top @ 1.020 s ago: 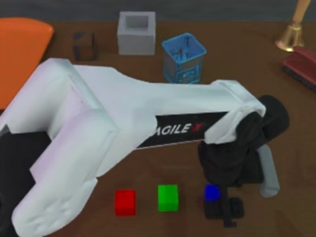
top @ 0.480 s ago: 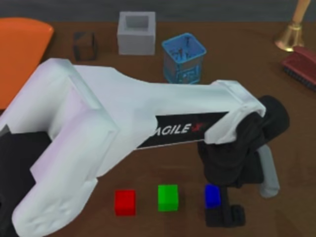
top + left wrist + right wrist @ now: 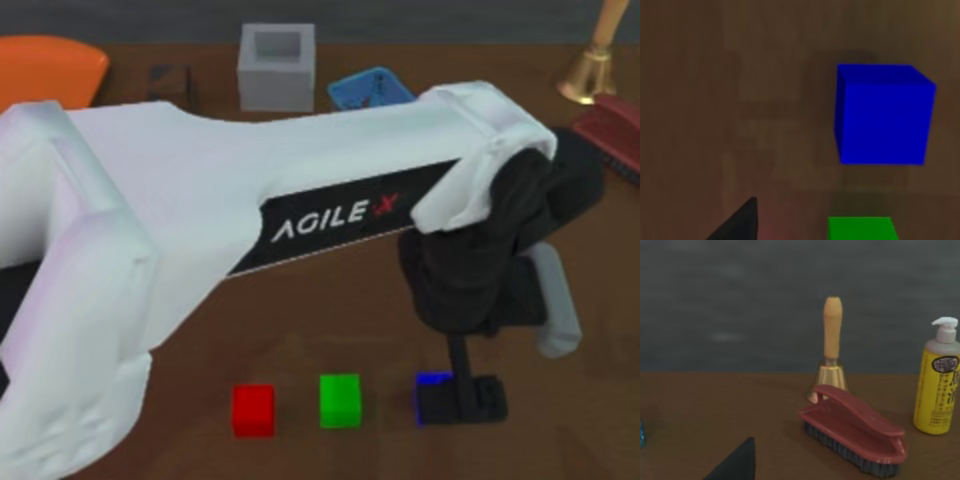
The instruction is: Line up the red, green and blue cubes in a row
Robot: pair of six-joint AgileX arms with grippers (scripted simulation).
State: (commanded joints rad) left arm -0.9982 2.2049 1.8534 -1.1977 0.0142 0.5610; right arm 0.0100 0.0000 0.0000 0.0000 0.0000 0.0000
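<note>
Brown table (image 3: 330, 330) carries the row: red cube (image 3: 253, 410), green cube (image 3: 340, 400) beside it, then blue cube (image 3: 430, 385). Above the blue cube hangs the left gripper (image 3: 462, 398), fingers' spread untellable. Release looks done; withdrawing likely comes next. Right arm unseen.

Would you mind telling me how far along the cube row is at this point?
Nearly finished, it seems. The red cube, green cube and blue cube sit in one row near the table's front edge, evenly spaced. The left gripper hangs over the blue cube, which stands free on the table in the left wrist view. What is left looks like withdrawing that arm. The right arm is outside the top view.
</note>
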